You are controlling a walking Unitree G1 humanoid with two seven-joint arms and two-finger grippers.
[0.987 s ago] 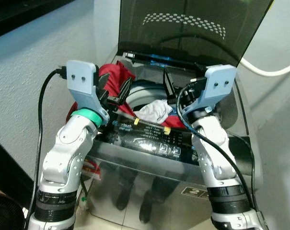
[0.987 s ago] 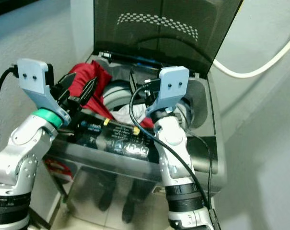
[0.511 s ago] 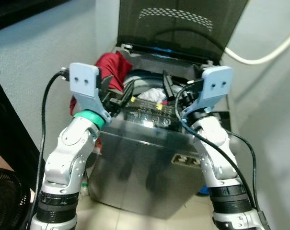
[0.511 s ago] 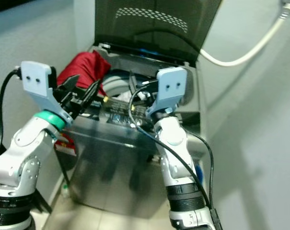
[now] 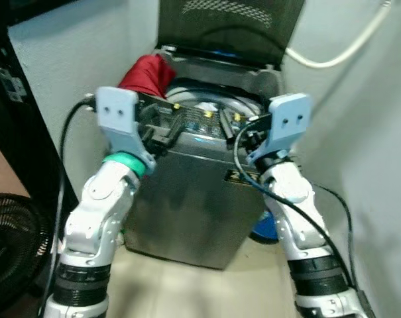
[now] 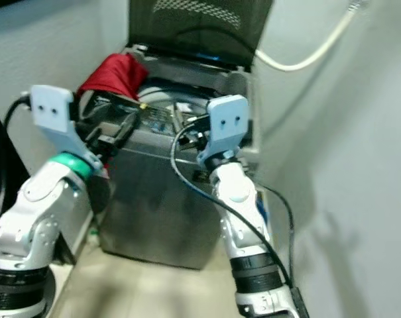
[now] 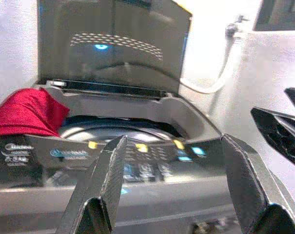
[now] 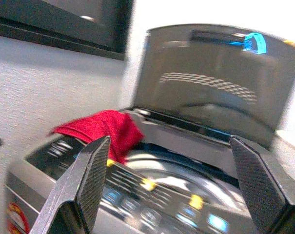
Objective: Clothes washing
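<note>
left gripper [image 7: 171, 187] spread, empty | right gripper [image 8: 174, 187] spread, empty | washer [image 5: 193, 192] lid raised | red cloth [image 5: 146, 73] at rim's 10 o'clock

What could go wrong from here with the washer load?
The red garment is draped over the washing machine rim rather than in the drum, so it may stay out of the wash or get caught if the open lid closes. Both the left pincer and the right pincer are open and hold nothing.

We stand in a narrow nook of pale textured walls [image 5: 74, 59]. A white hose [image 5: 333, 56] runs at two o'clock, a black fan [image 5: 11, 232] at eight, beige floor tiles [image 5: 187, 285] below.
</note>
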